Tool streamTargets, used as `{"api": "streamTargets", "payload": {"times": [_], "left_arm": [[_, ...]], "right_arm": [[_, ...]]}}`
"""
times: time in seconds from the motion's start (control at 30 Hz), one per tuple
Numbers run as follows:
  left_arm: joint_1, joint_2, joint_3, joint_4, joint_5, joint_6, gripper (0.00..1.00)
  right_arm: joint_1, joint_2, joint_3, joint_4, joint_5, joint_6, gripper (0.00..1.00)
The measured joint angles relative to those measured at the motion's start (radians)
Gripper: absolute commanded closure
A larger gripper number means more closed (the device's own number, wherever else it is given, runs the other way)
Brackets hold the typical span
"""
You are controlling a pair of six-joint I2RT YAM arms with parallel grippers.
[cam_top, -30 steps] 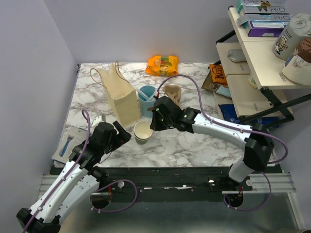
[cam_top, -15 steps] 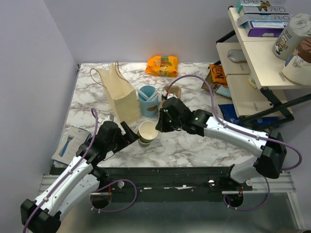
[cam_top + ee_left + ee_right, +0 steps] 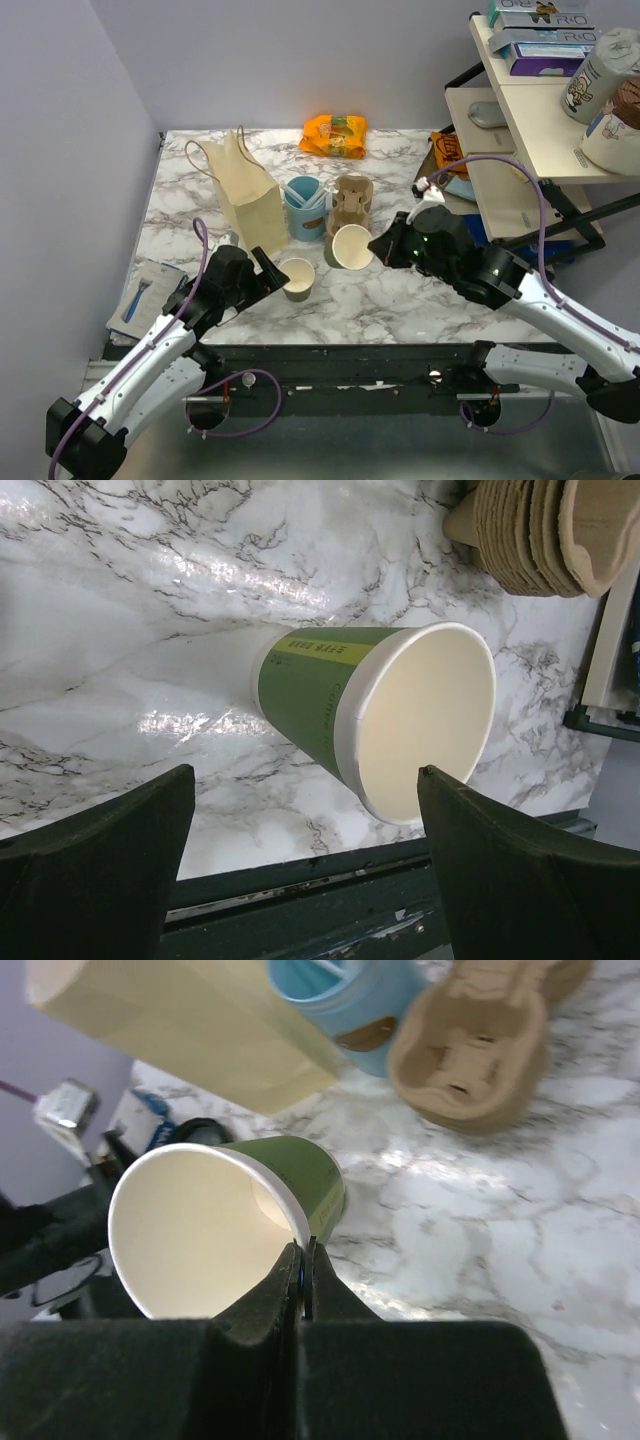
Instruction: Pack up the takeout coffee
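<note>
No cup with a black lid shows in any view. Two lidless green paper cups with cream insides are out. One cup (image 3: 297, 275) stands on the marble table just beyond the spread fingers of my left gripper (image 3: 268, 277), untouched; it fills the left wrist view (image 3: 330, 695). My right gripper (image 3: 377, 246) is shut on the rim of the other cup (image 3: 351, 246), holding it tilted above the table; in the right wrist view the fingers (image 3: 305, 1260) pinch its wall (image 3: 300, 1175). The tan paper bag (image 3: 250, 205) stands behind the cups.
A light-blue cup (image 3: 305, 205) and a stack of cardboard cup carriers (image 3: 352, 198) stand just behind the cups. An orange snack bag (image 3: 335, 133) lies at the back. A packet (image 3: 145, 290) sits at the left edge. A shelf unit (image 3: 520, 130) stands to the right.
My right gripper took a cup by the rim and pulled it up and to the right, away from a second cup. My left gripper moved in beside the cup that stayed.
</note>
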Motion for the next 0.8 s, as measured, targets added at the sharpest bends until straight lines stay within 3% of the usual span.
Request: {"api": "streamTargets", "payload": {"times": [0.17, 0.33, 0.5, 0.57, 0.8], "left_arm": [[0.000, 0.056, 0.000, 0.021, 0.000, 0.003, 0.10], [0.000, 0.122, 0.000, 0.043, -0.001, 0.007, 0.20], [0.000, 0.162, 0.000, 0.052, -0.003, 0.011, 0.25], [0.000, 0.167, 0.001, 0.053, -0.006, 0.011, 0.32], [0.000, 0.201, 0.026, 0.047, -0.028, 0.017, 0.54]], "right_arm": [[-0.098, -0.107, -0.195, -0.068, 0.022, 0.044, 0.99], [-0.147, -0.109, -0.327, -0.118, 0.016, 0.071, 0.99], [-0.183, -0.097, -0.375, -0.132, 0.018, 0.088, 0.97], [-0.190, -0.092, -0.376, -0.134, 0.027, 0.095, 0.93], [-0.196, -0.076, -0.377, -0.134, 0.053, 0.107, 0.91]]}}
